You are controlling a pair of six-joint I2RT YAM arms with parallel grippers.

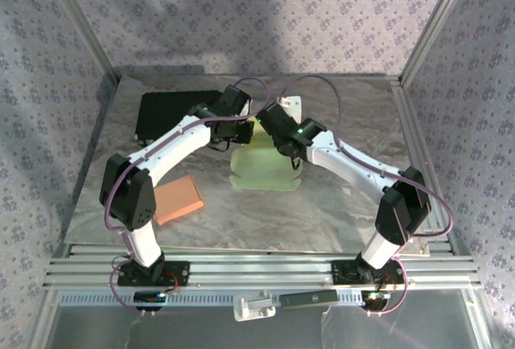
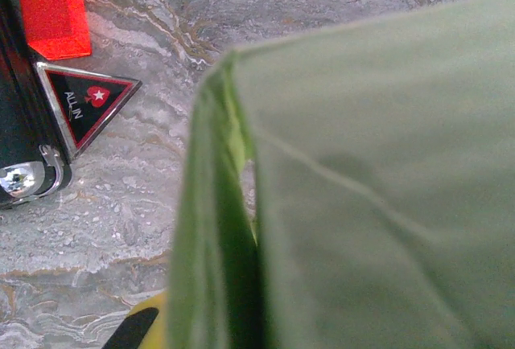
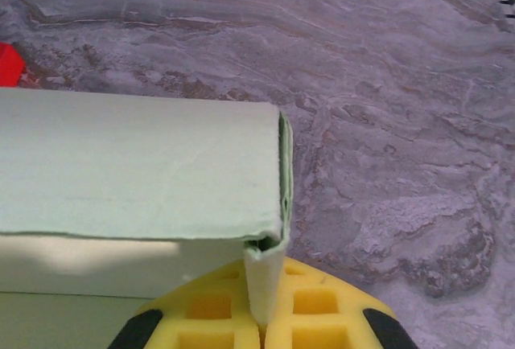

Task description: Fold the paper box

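Observation:
The pale green paper box point(image 1: 261, 166) stands in the middle of the table, partly folded, with both arms meeting over its far side. My left gripper point(image 1: 240, 130) is at its back left. In the left wrist view a folded wall of the box point(image 2: 217, 228) runs right up to the camera beside one yellow finger pad point(image 2: 149, 321), and the jaws are shut on it. My right gripper point(image 3: 261, 331) is shut on a corner flap of the box point(image 3: 265, 281), its yellow pads pressed on either side. The box's flat top panel point(image 3: 137, 164) stretches left.
A black case point(image 1: 169, 112) with a triangular label point(image 2: 84, 104) lies at the back left. An orange-red block point(image 1: 179, 199) sits at the front left of the box. A white piece point(image 1: 294, 106) lies behind the grippers. Patterned walls and metal rails enclose the marbled table point(image 1: 338, 204).

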